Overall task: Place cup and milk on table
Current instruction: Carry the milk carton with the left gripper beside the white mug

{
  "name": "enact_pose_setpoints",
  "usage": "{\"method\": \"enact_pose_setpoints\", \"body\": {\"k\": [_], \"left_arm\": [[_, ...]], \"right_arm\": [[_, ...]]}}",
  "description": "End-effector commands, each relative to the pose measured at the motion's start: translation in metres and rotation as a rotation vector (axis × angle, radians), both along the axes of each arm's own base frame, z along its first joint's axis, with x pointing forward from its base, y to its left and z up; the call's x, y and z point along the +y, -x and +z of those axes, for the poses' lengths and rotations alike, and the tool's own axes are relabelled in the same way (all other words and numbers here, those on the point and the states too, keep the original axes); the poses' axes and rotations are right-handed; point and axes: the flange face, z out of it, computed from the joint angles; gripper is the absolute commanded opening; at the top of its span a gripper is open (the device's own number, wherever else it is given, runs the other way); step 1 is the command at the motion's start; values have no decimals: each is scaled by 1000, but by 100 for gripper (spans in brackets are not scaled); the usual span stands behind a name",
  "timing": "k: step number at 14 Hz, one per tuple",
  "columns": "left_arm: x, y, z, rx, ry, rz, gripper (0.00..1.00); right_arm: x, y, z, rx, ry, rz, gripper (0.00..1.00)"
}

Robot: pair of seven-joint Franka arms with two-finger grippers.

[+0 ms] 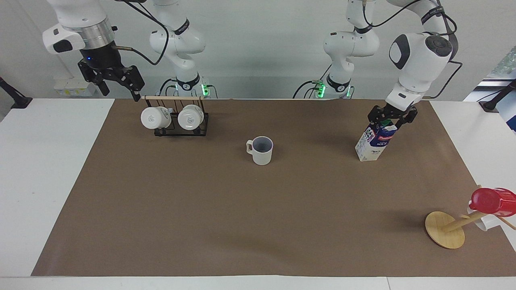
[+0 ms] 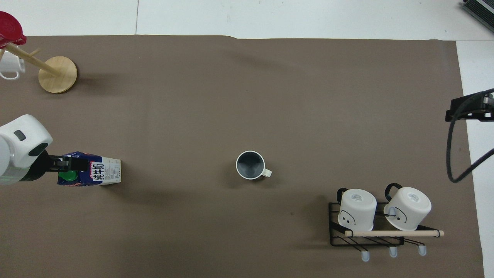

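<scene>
Milk [image 1: 375, 141]: upright on the brown paper sheet [image 1: 258, 209], toward the left arm's end of the table [image 1: 52, 177] and in the half nearer the robots; long axis vertical, slanted top and green cap up.
Cup [image 1: 261, 150]: upright and mouth up near the middle of the sheet, somewhat nearer the robots' edge; handle points toward the right arm's end.
Left gripper [image 1: 390, 119]: down at the top of the milk, fingers either side of the cap; whether they press on it cannot be told.
Right gripper [image 1: 117, 82]: waits in the air, fingers spread, toward the right arm's end of the table, farther from the robots' edge than the mug rack [image 1: 179, 121].
Two white mugs [image 1: 173, 117]: hang on the rack, bottoms outward.
Wooden stand [image 1: 445, 229]: near the corner far from the robots at the left arm's end, carrying a red cup [image 1: 494, 201].
</scene>
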Motion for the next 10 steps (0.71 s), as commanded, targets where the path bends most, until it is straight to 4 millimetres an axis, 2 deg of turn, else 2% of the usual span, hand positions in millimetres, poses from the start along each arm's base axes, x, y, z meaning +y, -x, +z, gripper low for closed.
{"method": "enact_pose_setpoints", "body": {"k": [1, 3, 5, 9, 10], "left_arm": [[3, 7, 3, -18, -14, -19, 71], [3, 6, 4, -11, -15, -19, 59], [2, 2, 10, -2, -17, -16, 53], [-10, -12, 35, -2, -11, 18, 51], [-23, -18, 41, 7, -10, 34, 50]], "right_arm": [[0, 4, 2, 7, -5, 17, 100], [0, 4, 2, 7, -5, 17, 100], [0, 4, 2, 7, -5, 17, 100], [-1, 4, 1, 9, -5, 15, 100], [0, 4, 2, 7, -5, 17, 100]]}}
